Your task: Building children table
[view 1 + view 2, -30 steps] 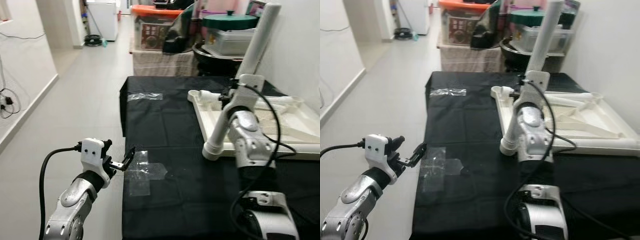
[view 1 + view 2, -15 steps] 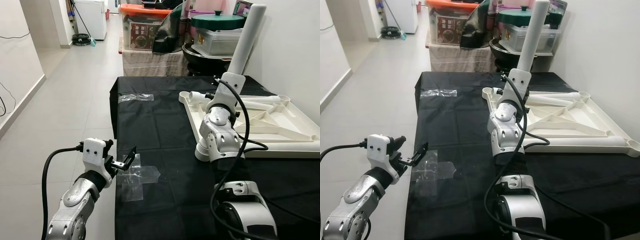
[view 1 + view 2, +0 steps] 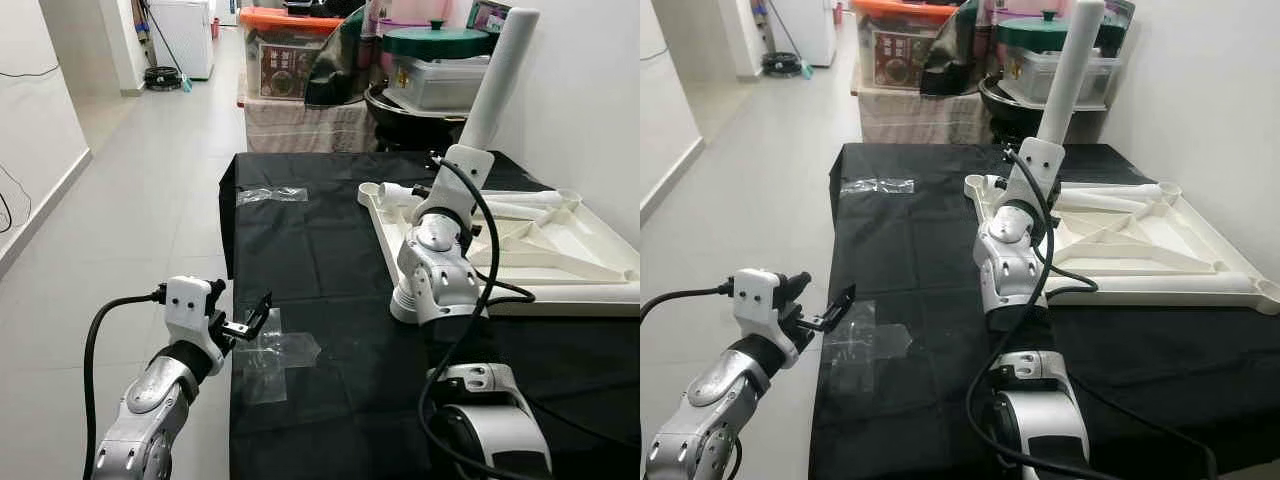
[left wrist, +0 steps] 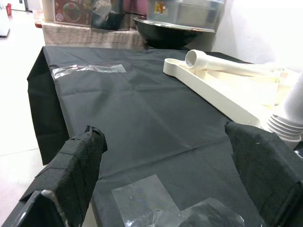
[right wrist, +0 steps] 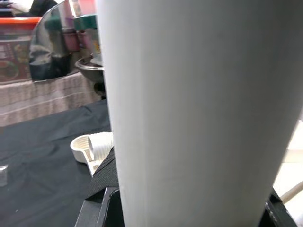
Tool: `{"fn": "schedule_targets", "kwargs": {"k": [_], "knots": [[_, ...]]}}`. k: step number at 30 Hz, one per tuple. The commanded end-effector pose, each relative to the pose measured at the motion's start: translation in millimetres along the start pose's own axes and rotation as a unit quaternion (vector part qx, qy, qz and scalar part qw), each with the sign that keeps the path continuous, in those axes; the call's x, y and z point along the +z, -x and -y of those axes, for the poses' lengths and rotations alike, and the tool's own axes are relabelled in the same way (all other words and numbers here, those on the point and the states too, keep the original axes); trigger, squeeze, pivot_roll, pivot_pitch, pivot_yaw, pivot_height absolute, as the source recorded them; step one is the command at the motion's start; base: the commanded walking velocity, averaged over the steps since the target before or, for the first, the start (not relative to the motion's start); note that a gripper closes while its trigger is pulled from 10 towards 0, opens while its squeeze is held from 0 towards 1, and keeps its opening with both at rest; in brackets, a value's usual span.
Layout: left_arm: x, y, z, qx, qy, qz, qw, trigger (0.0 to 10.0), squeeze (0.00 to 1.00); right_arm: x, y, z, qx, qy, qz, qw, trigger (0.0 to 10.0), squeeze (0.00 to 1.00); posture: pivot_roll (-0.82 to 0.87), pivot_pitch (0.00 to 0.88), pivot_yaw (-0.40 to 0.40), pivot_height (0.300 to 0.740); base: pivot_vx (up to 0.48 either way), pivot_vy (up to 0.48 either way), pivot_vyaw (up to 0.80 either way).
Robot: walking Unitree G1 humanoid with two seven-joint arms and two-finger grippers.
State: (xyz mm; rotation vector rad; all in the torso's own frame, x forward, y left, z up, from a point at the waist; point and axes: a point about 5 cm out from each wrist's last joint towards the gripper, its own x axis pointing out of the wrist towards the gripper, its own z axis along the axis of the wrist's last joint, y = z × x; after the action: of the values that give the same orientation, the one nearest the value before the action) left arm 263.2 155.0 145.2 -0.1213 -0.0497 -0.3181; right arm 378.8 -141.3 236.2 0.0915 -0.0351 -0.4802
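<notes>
1. The surface (image 3: 320,260) is covered with a black cloth, and clear tape patches stick to it near its far left corner and by its near left edge.
2. The white tabletop (image 3: 520,240) of the children's table lies upside down on the right part of the surface, ribs and raised rim facing up. One white leg lies along its far edge, the ribbed end resting at the corner socket (image 4: 201,59).
3. Beyond the surface stands a low bench draped in striped cloth (image 3: 310,125). It carries a clear storage box with an orange lid (image 3: 300,55); what is inside cannot be made out beyond a printed dark red pack against its front wall. Beside it sits a wide black basin (image 3: 420,105) holding a clear lidded tub (image 3: 450,80), and a green lidded pot (image 3: 445,40) stands on top of that tub.
4. The long white table leg (image 3: 500,75) is held tilted upward above the tabletop's near left corner, its ribbed lower end (image 3: 412,300) reaching down just off the tabletop's near left edge.
5. The right end effector (image 3: 455,175) is clamped on this table leg partway along its length; in the right wrist view the leg (image 5: 199,113) sits between the black fingers.
6. The left end effector (image 3: 250,318) hovers at the near left edge of the surface over the tape cross (image 3: 275,350), its fingers (image 4: 75,165) spread apart and holding nothing.
</notes>
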Motion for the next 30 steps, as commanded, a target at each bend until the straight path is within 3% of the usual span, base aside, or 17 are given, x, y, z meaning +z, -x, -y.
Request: {"fn": "schedule_targets", "kwargs": {"k": [1,6,14,15,16,17,24,30], "knots": [[-2.4,-0.7,1.6,-0.005,-0.005,-0.004,1.0,10.0,0.0,-26.1,2.6,0.4,0.026,0.013,-0.061,0.998,10.0,0.0,0.07,0.0,-0.081,0.74,0.0,0.0,0.0],[-2.4,-1.0,0.5,-0.006,-0.006,-0.005,1.0,10.0,0.0,-12.0,-1.9,6.5,0.051,0.02,-0.052,0.997,10.0,0.0,0.06,0.0,-0.08,0.74,0.0,0.0,0.0],[-2.4,-2.3,1.1,-0.008,-0.006,-0.004,1.0,10.0,0.0,-9.0,-3.8,9.3,0.056,0.021,-0.054,0.997,10.0,0.0,0.06,0.0,-0.079,0.74,0.0,0.0,0.0],[-2.6,-2.6,1.3,-0.008,-0.006,-0.004,1.0,10.0,0.0,-9.3,-3.1,9.2,0.058,0.015,-0.055,0.997,10.0,0.64,0.06,0.0,-0.078,0.74,0.0,0.0,0.0],[-2.6,-2.6,1.3,-0.008,-0.006,-0.004,1.0,10.0,0.0,-9.3,-3.1,9.2,0.058,0.015,-0.055,0.997,10.0,0.64,0.06,0.0,-0.078,0.74,0.0,0.0,0.0],[-2.7,-2.6,1.3,-0.008,-0.006,-0.005,1.0,10.0,0.0,-9.6,-2.1,9.0,0.059,0.007,-0.054,0.997,10.0,1.0,0.06,0.0,-0.078,0.74,0.0,0.0,0.0],[-3.2,-1.5,0.6,-0.008,-0.006,-0.005,1.0,10.0,0.0,-0.1,0.7,10.7,0.075,-0.012,-0.037,0.996,10.0,1.0,0.06,0.0,-0.078,0.74,0.0,0.0,0.0],[-3.7,-1.0,1.2,-0.009,-0.006,-0.005,1.0,10.0,0.0,21.5,-1.1,18.9,0.097,-0.021,-0.011,0.995,10.0,1.0,0.06,0.0,-0.077,0.74,0.0,0.0,0.0]]}}
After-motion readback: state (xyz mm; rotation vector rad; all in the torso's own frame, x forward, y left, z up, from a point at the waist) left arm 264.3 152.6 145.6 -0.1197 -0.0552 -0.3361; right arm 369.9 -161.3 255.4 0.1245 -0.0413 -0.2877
